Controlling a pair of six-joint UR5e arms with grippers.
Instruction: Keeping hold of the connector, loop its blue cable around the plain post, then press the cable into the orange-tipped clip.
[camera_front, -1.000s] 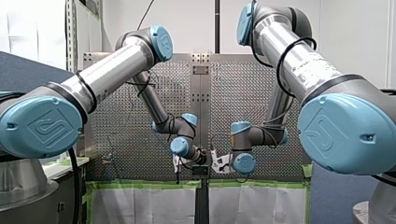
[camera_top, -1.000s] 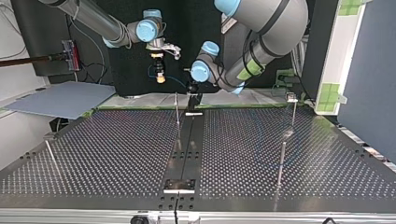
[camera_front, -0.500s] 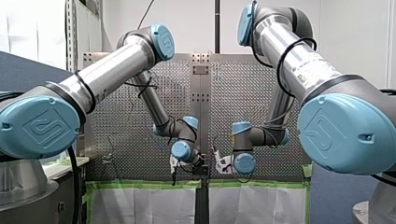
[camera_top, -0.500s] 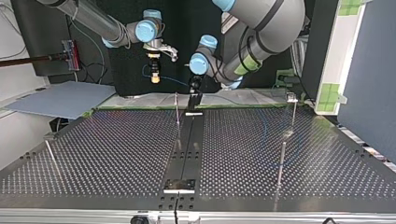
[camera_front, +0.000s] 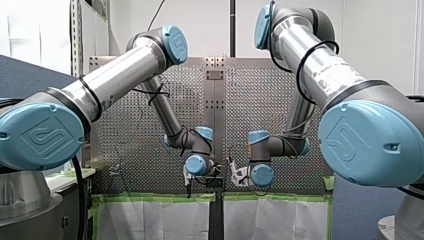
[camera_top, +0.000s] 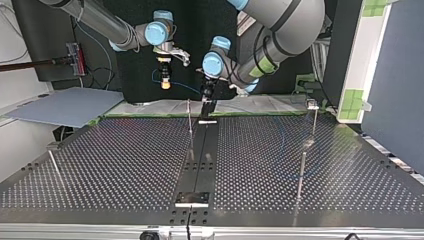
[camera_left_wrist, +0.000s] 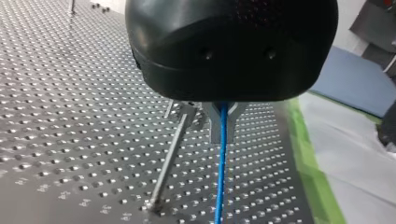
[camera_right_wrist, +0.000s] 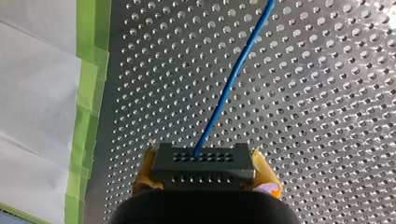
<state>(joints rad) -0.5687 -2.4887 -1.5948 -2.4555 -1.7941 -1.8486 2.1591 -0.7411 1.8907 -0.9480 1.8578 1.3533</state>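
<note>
Top view, left to right: slanted post at the surface edge. My right gripper, yellow pads clamped on the black connector, near the green tape. Thin post just beside my left gripper, metal fingers closed round the blue cable. Tall post, capped post. Connector sits crosswise between the pads; cable leaves it straight ahead.
</note>
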